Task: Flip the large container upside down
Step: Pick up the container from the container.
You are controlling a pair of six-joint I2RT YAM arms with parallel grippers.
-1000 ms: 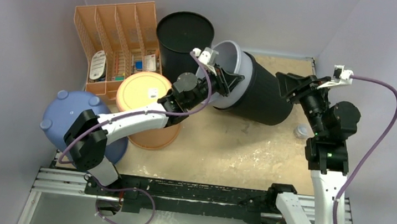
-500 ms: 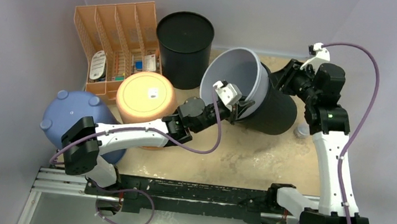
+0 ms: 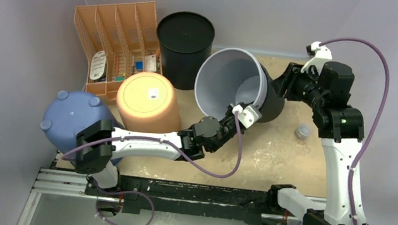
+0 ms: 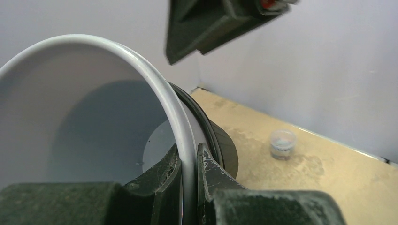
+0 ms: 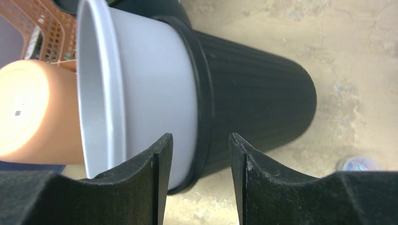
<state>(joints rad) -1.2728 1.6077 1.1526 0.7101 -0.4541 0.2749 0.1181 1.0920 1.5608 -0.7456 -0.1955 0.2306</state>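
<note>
Tipped up off its side, the smooth grey bucket point(image 3: 225, 84), nested in a ribbed black bin point(image 3: 274, 102), sits mouth-up at upper centre, left gripper point(image 4: 188, 157) clamped on its rim, right gripper point(image 5: 200, 145) fingers apart alongside.

Large container point(image 4: 70, 117) cropped in wrist views; jar point(image 3: 302, 132) contents indistinct.
</note>
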